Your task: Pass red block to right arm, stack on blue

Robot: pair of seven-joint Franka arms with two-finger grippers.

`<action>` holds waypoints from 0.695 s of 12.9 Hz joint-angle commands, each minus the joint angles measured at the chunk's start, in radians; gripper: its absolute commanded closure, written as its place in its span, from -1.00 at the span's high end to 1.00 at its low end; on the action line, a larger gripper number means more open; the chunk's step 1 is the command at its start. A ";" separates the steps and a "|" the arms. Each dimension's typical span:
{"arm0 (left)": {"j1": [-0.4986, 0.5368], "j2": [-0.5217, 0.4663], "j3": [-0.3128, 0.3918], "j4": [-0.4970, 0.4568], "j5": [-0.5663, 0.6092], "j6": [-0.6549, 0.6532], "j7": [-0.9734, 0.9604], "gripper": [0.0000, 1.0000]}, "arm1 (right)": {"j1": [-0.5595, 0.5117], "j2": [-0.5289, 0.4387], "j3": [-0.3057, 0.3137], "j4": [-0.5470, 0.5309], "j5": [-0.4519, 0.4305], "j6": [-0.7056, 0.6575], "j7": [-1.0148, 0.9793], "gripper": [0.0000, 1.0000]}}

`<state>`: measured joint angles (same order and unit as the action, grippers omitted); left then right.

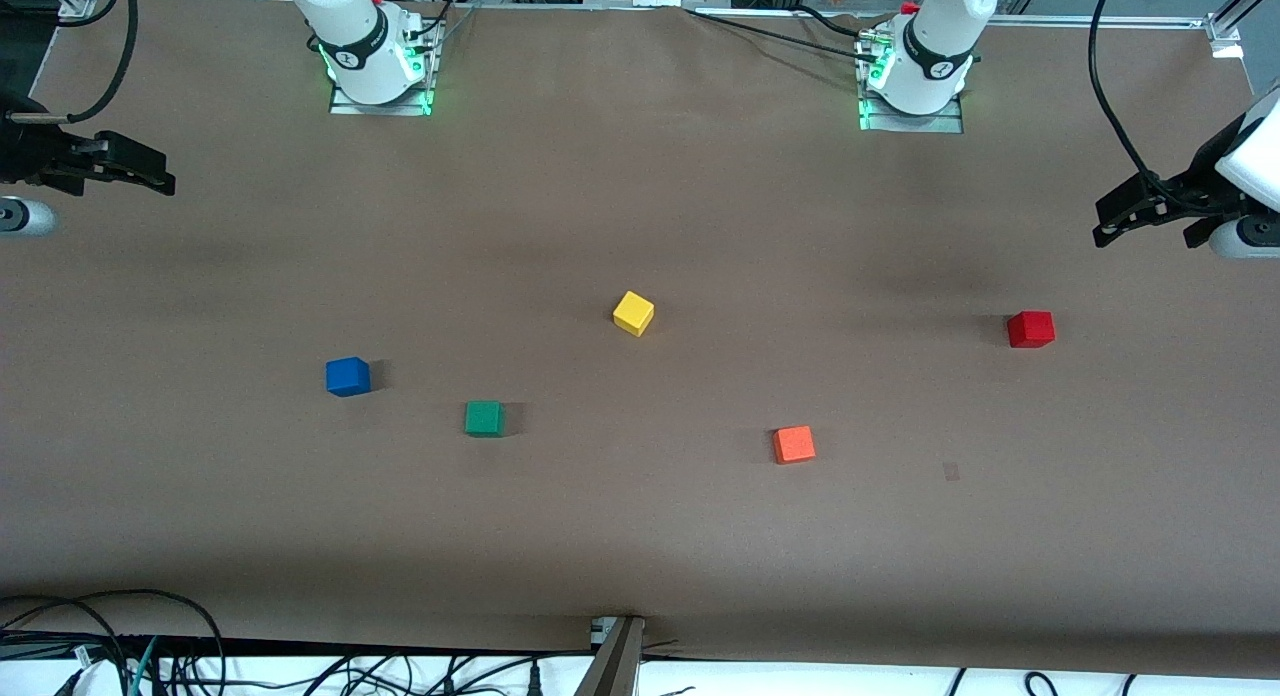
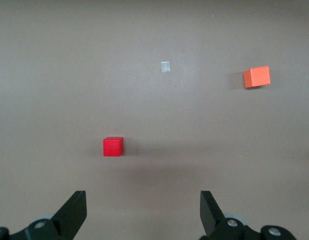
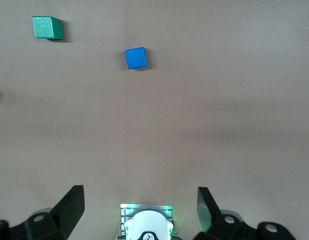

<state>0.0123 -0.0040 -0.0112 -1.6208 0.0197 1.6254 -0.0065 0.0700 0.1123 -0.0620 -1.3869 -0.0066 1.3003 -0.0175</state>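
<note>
The red block [image 1: 1030, 329] [image 2: 113, 146] lies on the brown table toward the left arm's end. My left gripper [image 1: 1145, 226] [image 2: 143, 200] hangs open and empty in the air over that end of the table, apart from the red block. The blue cube [image 1: 347, 376] [image 3: 136, 58] sits toward the right arm's end. Over that end my right gripper [image 1: 118, 171] [image 3: 140, 197] is raised, open, with nothing between its fingers. Neither gripper touches a cube.
A yellow cube [image 1: 633, 313] lies mid-table. A green cube [image 1: 484, 418] [image 3: 46, 27] sits beside the blue one, nearer the front camera. An orange cube [image 1: 794, 444] [image 2: 256, 76] lies nearer the camera than the red block. A small pale patch [image 1: 951, 470] marks the table.
</note>
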 commanded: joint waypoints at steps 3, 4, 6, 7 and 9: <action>0.006 0.016 -0.003 0.033 -0.009 -0.024 0.022 1.00 | -0.009 0.010 0.004 0.025 -0.001 -0.013 -0.012 1.00; 0.005 0.016 -0.003 0.033 -0.009 -0.027 0.022 1.00 | -0.009 0.010 0.004 0.025 -0.001 -0.013 -0.012 1.00; 0.005 0.016 -0.003 0.033 -0.009 -0.029 0.022 1.00 | -0.009 0.010 0.004 0.025 -0.001 -0.013 -0.012 1.00; 0.005 0.019 -0.003 0.033 -0.009 -0.030 0.022 1.00 | -0.009 0.010 0.004 0.025 -0.001 -0.013 -0.012 1.00; 0.005 0.019 -0.001 0.033 -0.010 -0.032 0.022 1.00 | -0.010 0.010 0.004 0.025 -0.001 -0.013 -0.012 1.00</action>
<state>0.0122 -0.0015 -0.0112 -1.6207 0.0197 1.6187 -0.0065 0.0696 0.1123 -0.0621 -1.3869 -0.0066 1.3003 -0.0175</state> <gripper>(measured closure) 0.000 0.000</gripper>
